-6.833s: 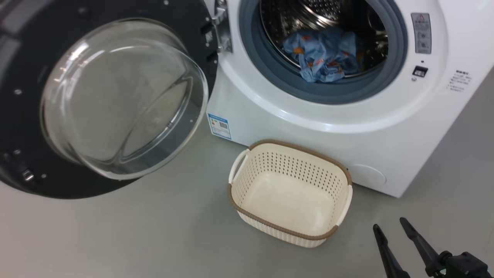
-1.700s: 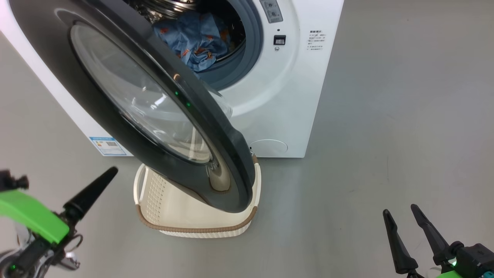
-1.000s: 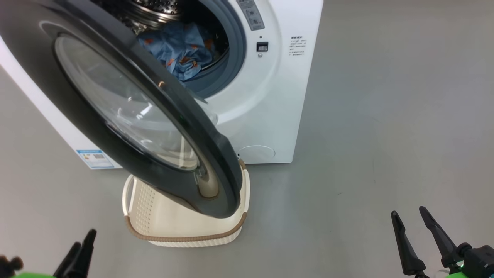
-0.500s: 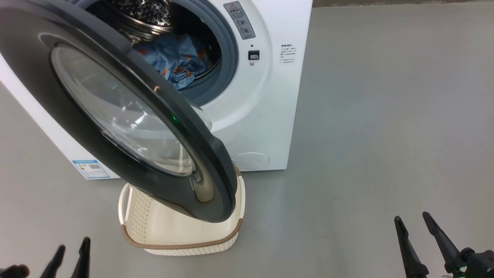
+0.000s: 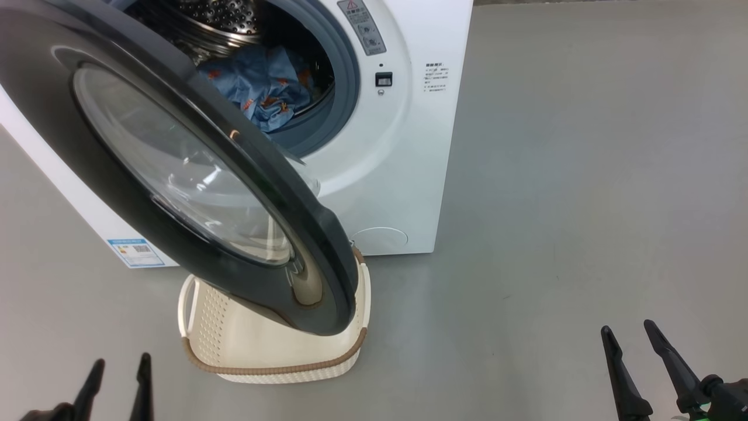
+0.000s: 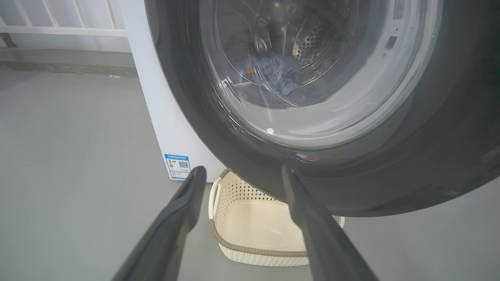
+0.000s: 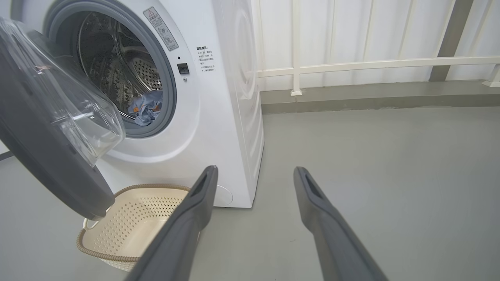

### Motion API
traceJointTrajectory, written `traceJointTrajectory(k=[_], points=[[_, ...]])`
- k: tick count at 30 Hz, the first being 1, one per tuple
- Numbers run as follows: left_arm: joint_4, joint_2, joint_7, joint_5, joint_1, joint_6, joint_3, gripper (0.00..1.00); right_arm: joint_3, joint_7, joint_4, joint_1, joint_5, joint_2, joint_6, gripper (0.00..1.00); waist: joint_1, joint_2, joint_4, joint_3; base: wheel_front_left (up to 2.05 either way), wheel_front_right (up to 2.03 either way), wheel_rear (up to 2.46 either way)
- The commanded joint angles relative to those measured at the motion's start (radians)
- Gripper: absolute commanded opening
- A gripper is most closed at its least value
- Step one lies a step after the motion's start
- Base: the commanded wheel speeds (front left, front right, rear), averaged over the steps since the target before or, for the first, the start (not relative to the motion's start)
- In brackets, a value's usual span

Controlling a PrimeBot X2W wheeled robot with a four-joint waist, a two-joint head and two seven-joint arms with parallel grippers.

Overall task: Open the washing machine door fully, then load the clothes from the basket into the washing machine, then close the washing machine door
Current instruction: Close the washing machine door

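1. The washing machine door [image 5: 175,169] stands about half-swung, its glossy outer face and clear window turned toward the head camera. 6.8 s ago it lay fully open with the glass bowl facing out. Against the picture from 0.5 s ago its angle looks the same.
2. Its lower edge hangs above the basket [image 5: 274,369], which sits bare on the floor [image 5: 555,175] just in front of the washing machine [image 5: 403,152], as it did before.
3. The clothes [image 5: 263,88] lie bundled in the steel drum [image 5: 222,17], behind the grey-blue gasket [image 5: 346,88], unchanged through the earlier pictures.
4. The left gripper [image 5: 121,360] sits at the bottom left of the head view, fingers parted and holding nothing, apart from the door. 1.7 s ago it was higher and nearer the door's rim.
5. The right gripper [image 5: 626,326] sits at the lower right over bare floor, spread and empty, much as it was earlier.
6. The small blue label [image 5: 135,251] shows on the machine's front, left of the basket.
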Motion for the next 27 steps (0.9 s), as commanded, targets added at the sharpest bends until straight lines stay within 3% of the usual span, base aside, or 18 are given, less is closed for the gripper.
traceJointTrajectory(k=[1,18,19,20,21,22,27], points=[[-0.023,0.016,-0.013,0.012,-0.011,-0.002,0.042,1.0,0.016,-0.005,-0.024,-0.003,0.0,-0.016,0.003,1.0,-0.0001,-0.0001,0.0,0.0,0.0,0.0,0.0],[-0.002,-0.014,-0.013,0.074,-0.01,-0.003,0.061,1.0,0.027,-0.005,-0.026,-0.02,0.007,-0.007,0.003,1.0,-0.0001,-0.0001,0.009,-0.002,0.0,0.0,0.0],[-0.003,-0.015,-0.014,0.076,-0.012,-0.003,0.061,1.0,0.031,-0.005,-0.027,-0.026,0.011,-0.006,0.003,0.65,-0.0001,-0.0001,0.011,-0.002,0.0,0.0,0.0],[-0.004,-0.016,-0.014,0.077,-0.013,-0.003,0.061,1.0,0.038,-0.005,-0.029,-0.033,0.013,-0.007,0.003,0.39,-0.0001,-0.0001,0.013,-0.002,0.0,0.0,0.0],[-0.005,-0.017,-0.014,0.077,-0.015,-0.003,0.061,1.0,0.045,-0.005,-0.032,-0.042,0.016,-0.006,0.003,0.15,-0.0001,-0.0001,0.015,-0.002,0.0,0.0,0.0],[-0.005,-0.019,-0.014,0.078,-0.017,-0.003,0.063,1.0,0.053,-0.005,-0.035,-0.053,0.02,-0.006,0.003,0.0,-0.0001,-0.0001,0.018,-0.001,0.0,0.0,0.0],[-0.011,-0.03,-0.014,0.091,-0.023,-0.003,0.076,1.0,0.116,-0.005,-0.078,-0.151,0.04,-0.009,0.003,0.0,-0.0001,-0.0001,0.038,-0.004,0.0,0.0,0.0]])
